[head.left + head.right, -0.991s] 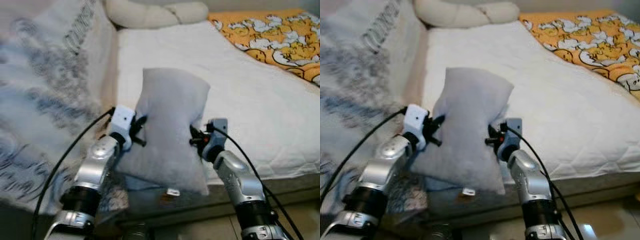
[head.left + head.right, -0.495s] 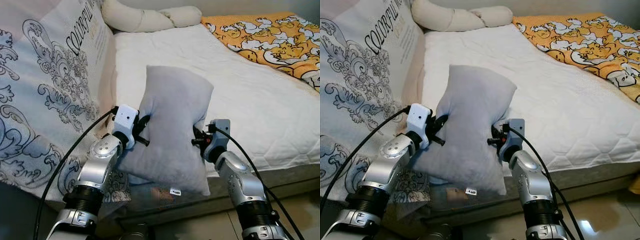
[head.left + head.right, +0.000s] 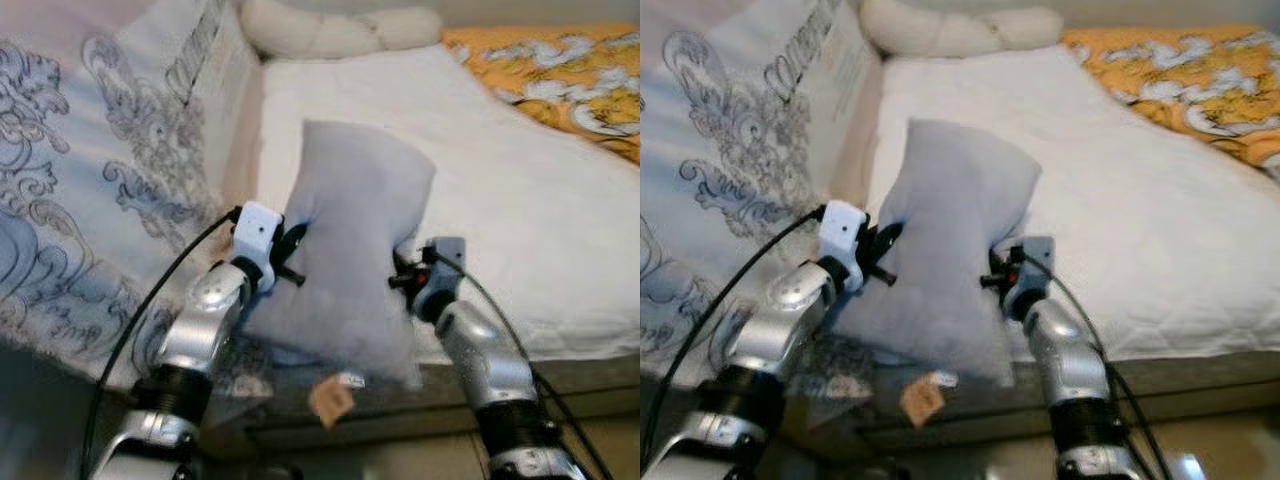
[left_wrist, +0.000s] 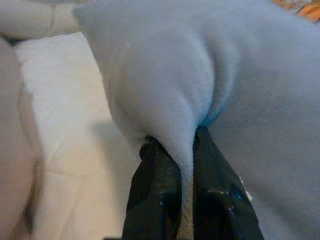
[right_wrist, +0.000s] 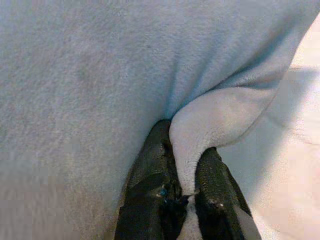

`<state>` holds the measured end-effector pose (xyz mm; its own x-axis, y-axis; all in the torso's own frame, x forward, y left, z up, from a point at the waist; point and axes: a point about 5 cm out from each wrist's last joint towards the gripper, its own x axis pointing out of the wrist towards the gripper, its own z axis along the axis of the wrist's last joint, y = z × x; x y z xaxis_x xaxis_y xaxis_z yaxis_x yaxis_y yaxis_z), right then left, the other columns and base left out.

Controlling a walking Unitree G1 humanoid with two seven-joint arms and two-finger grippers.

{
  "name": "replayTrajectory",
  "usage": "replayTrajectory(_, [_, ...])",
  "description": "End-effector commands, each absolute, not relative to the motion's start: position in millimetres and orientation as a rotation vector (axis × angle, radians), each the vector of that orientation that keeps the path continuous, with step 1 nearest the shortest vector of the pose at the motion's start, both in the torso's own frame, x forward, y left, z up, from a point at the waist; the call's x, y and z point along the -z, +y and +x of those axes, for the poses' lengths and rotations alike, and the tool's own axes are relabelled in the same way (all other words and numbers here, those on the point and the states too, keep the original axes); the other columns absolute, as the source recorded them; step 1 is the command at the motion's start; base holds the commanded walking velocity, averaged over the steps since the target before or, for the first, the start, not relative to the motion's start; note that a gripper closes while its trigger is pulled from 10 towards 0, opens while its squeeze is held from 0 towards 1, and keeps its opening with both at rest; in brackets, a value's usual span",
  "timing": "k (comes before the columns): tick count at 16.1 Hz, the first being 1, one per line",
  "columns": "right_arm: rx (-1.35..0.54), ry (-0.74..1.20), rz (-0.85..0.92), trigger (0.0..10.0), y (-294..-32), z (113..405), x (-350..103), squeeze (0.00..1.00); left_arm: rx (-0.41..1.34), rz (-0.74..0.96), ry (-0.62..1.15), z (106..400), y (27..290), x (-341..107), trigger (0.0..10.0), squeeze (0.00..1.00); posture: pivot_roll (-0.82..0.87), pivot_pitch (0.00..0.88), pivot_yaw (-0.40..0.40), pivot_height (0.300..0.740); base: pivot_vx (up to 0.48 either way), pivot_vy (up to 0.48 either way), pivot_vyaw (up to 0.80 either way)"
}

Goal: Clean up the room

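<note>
A grey pillow [image 3: 352, 250] hangs upright in front of me, over the near edge of the white bed [image 3: 520, 210]. My left gripper [image 3: 291, 252] is shut on the pillow's left edge, and my right gripper [image 3: 403, 275] is shut on its right edge. In the left wrist view a fold of the grey pillow [image 4: 165, 85] is pinched between the black fingers [image 4: 155, 190]. In the right wrist view another fold of the pillow [image 5: 210, 120] sits between the fingers [image 5: 150, 185]. A small tag [image 3: 330, 402] dangles under the pillow.
A big patterned white cushion [image 3: 110, 190] leans on the left beside the bed. A long cream bolster [image 3: 340, 28] lies at the head of the bed. An orange printed blanket [image 3: 560, 70] covers the far right. The bed's grey base [image 3: 590, 375] runs below.
The whole picture has shifted and blurred, so the camera moved. Both grippers keep their hold on the pillow, which stays between them.
</note>
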<state>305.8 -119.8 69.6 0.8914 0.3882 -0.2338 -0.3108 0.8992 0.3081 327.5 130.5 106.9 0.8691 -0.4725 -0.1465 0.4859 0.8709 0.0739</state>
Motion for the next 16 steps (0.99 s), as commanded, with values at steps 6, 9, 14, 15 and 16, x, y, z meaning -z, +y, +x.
replayTrajectory(6, [-0.395,0.274,0.201,10.0,-121.2,310.5,-76.1,0.0,0.509,0.098,0.072,332.6,123.2,-118.1,10.0,0.0,0.13,0.0,0.045,0.74,0.282,0.0,0.35])
replayTrajectory(9, [-0.357,0.287,0.22,10.0,-123.9,312.6,-74.1,0.0,0.506,0.097,0.072,332.9,123.7,-118.3,10.0,0.0,0.13,0.0,0.045,0.74,0.284,0.0,0.0])
replayTrajectory(14, [-0.344,0.293,0.214,10.0,-126.1,311.9,-71.6,0.0,0.517,0.096,0.075,333.1,122.4,-117.8,10.0,0.0,0.13,0.0,0.048,0.74,0.283,0.0,0.0])
replayTrajectory(15, [-0.343,0.293,0.215,10.0,-126.2,311.9,-71.6,0.0,0.518,0.096,0.075,333.3,122.3,-117.9,10.0,0.0,0.13,0.0,0.048,0.74,0.281,0.0,0.0])
replayTrajectory(16, [-0.341,0.292,0.22,10.0,-126.3,311.9,-71.6,0.0,0.517,0.097,0.074,333.6,122.0,-118.2,10.0,0.0,0.13,0.0,0.048,0.74,0.281,0.0,0.0])
